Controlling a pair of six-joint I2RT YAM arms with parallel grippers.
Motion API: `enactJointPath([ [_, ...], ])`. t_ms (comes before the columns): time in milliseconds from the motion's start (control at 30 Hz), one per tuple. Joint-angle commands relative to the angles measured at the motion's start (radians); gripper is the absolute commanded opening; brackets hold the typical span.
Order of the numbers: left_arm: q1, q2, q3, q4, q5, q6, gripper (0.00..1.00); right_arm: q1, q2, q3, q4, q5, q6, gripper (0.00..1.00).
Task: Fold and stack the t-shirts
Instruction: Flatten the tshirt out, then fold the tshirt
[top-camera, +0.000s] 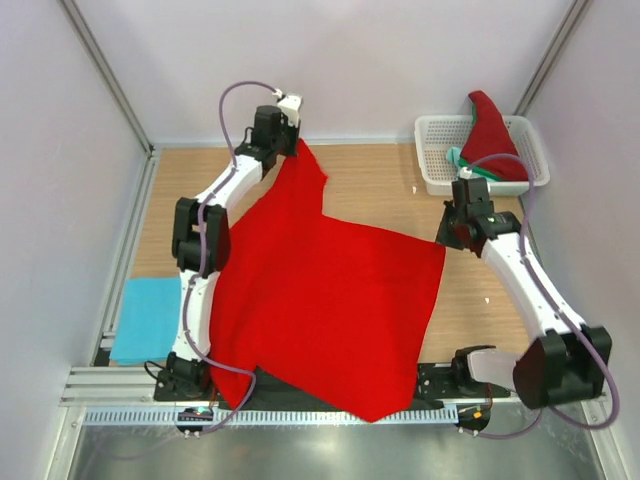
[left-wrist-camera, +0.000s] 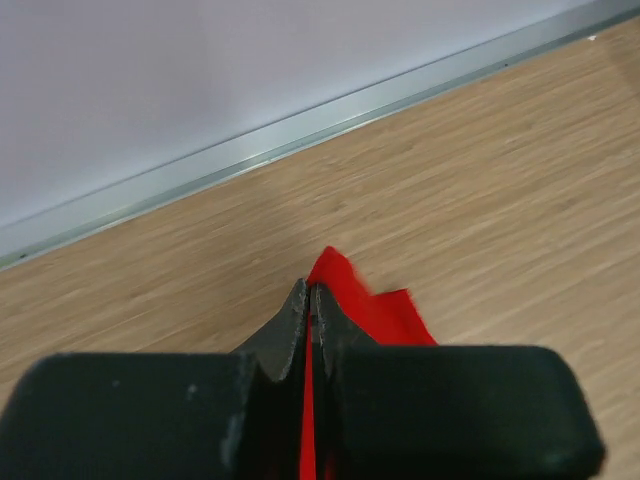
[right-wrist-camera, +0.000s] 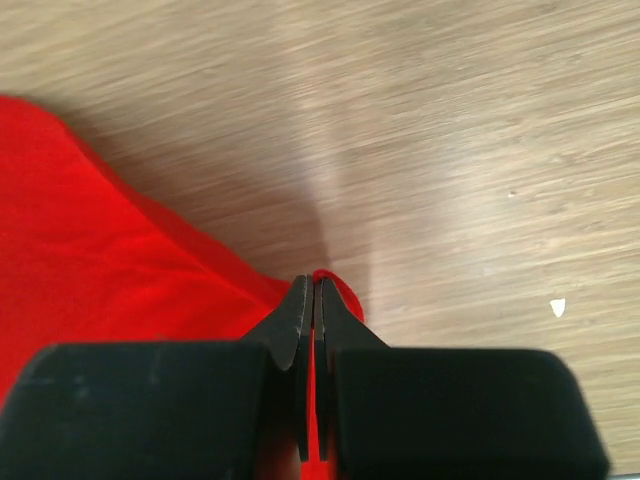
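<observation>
A large red t-shirt (top-camera: 320, 300) hangs stretched over the table between both arms, its lower edge draping past the near edge. My left gripper (top-camera: 297, 150) is shut on a corner of it at the far left; in the left wrist view the red cloth (left-wrist-camera: 385, 315) pokes out past the closed gripper (left-wrist-camera: 312, 292). My right gripper (top-camera: 444, 242) is shut on the shirt's right corner, and in the right wrist view the cloth (right-wrist-camera: 100, 250) spreads left of the closed gripper (right-wrist-camera: 312, 285). A folded light blue t-shirt (top-camera: 150, 320) lies flat at the near left.
A white lattice basket (top-camera: 432, 125) stands at the far right, holding another red t-shirt (top-camera: 490, 130) and a bit of teal-green cloth (top-camera: 462, 160). A metal rail (top-camera: 130, 240) runs along the table's left side. White walls close in the back and sides.
</observation>
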Motion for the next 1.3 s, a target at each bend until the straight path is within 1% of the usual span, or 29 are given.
enactJointPath([
  [0, 0.013, 0.06, 0.178, 0.174, 0.073, -0.09, 0.0, -0.031, 0.11, 0.009, 0.152, 0.112, -0.047, 0.01],
  [100, 0.023, 0.149, 0.251, 0.215, 0.068, -0.159, 0.0, -0.068, 0.188, 0.021, 0.161, 0.147, -0.055, 0.01],
  [233, 0.026, 0.219, 0.325, 0.264, 0.064, -0.21, 0.0, -0.119, 0.257, 0.042, 0.161, 0.156, -0.062, 0.01],
  [333, 0.029, 0.24, 0.348, 0.292, 0.056, -0.242, 0.0, -0.134, 0.329, 0.078, 0.165, 0.155, -0.073, 0.01],
  [367, 0.032, 0.243, 0.351, 0.292, 0.057, -0.247, 0.0, -0.169, 0.353, 0.098, 0.167, 0.139, -0.065, 0.01],
  [500, 0.05, 0.249, 0.361, 0.306, 0.065, -0.269, 0.0, -0.223, 0.436, 0.17, 0.178, 0.098, -0.073, 0.01],
  [667, 0.079, 0.237, 0.341, 0.304, 0.111, -0.292, 0.0, -0.236, 0.488, 0.257, 0.153, 0.084, -0.09, 0.01],
  [767, 0.087, 0.198, 0.296, 0.297, 0.119, -0.295, 0.0, -0.236, 0.511, 0.276, 0.138, 0.06, -0.085, 0.01],
  [900, 0.096, 0.123, 0.2, 0.28, 0.128, -0.309, 0.0, -0.214, 0.491, 0.277, 0.1, 0.043, -0.078, 0.01],
  [1067, 0.107, 0.019, 0.102, 0.197, 0.096, -0.335, 0.0, -0.156, 0.394, 0.224, 0.063, 0.014, -0.049, 0.01],
  [1167, 0.113, -0.075, -0.018, 0.156, 0.073, -0.365, 0.0, -0.147, 0.347, 0.182, 0.004, -0.002, -0.032, 0.01],
  [1200, 0.113, -0.101, -0.049, 0.14, 0.065, -0.368, 0.0, -0.147, 0.328, 0.165, 0.001, -0.009, -0.024, 0.01],
  [1233, 0.115, -0.162, -0.081, 0.134, 0.047, -0.373, 0.0, -0.147, 0.307, 0.147, 0.003, -0.017, -0.018, 0.01],
  [1267, 0.116, -0.188, -0.142, 0.133, 0.041, -0.381, 0.0, -0.147, 0.273, 0.112, 0.001, -0.032, -0.004, 0.01],
])
